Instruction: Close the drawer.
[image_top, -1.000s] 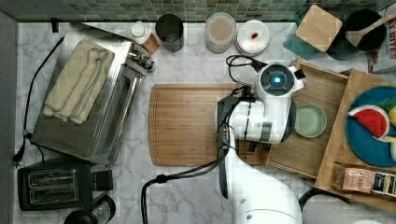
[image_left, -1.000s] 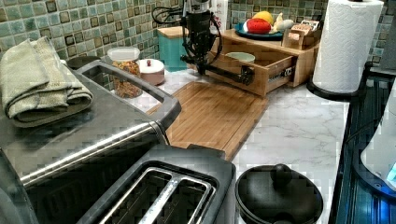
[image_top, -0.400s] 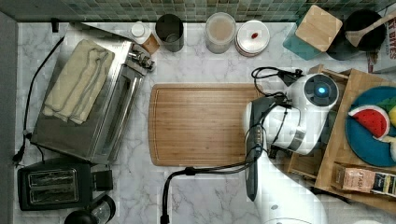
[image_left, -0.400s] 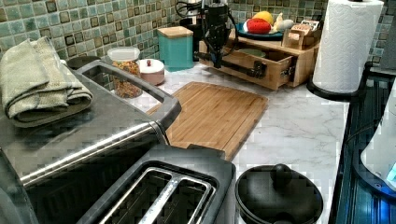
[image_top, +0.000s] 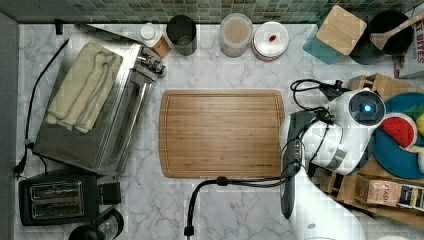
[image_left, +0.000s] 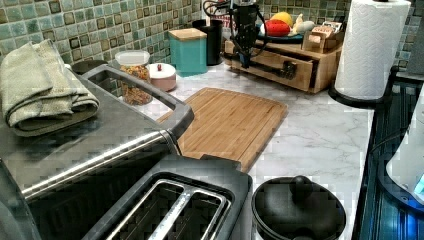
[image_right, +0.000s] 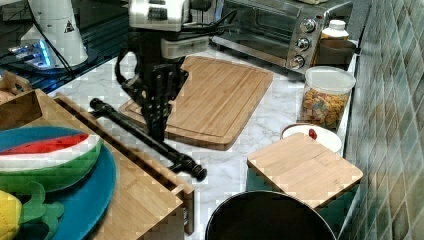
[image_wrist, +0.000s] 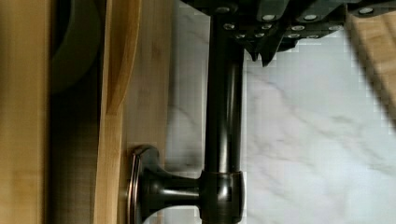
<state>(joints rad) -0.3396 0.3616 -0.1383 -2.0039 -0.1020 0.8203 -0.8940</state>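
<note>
In the top view, going from its left to its right, one black two-slot toaster (image_top: 49, 198) sits at the lower corner, beside one steel toaster oven (image_top: 95, 102) with one folded cloth (image_top: 82, 86) lying on top. Next comes one brown cutting board (image_top: 221, 132) flat on the marble counter (image_top: 235, 205). Along the tiled wall stand one dark cup (image_top: 182, 33), one lidded clear jar (image_top: 236, 33), one round white container (image_top: 270, 40) and one teal box with a wooden lid (image_top: 341, 31). At the top view's right the arm hangs over one light-wood stand (image_left: 320, 54), which carries one blue plate (image_top: 395, 152) of toy fruit. The drawer (image_left: 272, 67) sits in this stand, pushed almost fully in; in the wrist view a thin dark gap seems to remain behind its front panel, though shadow makes that hard to judge. One dark bar handle (image_right: 145, 134) runs along the drawer front on two posts. The gripper (image_right: 156, 134) points down at this handle, its fingers pressed against or around the bar, but whether they clamp it cannot be told. In the left view one paper towel roll (image_left: 371, 47) stands at the left view's right, just beside the stand.
</note>
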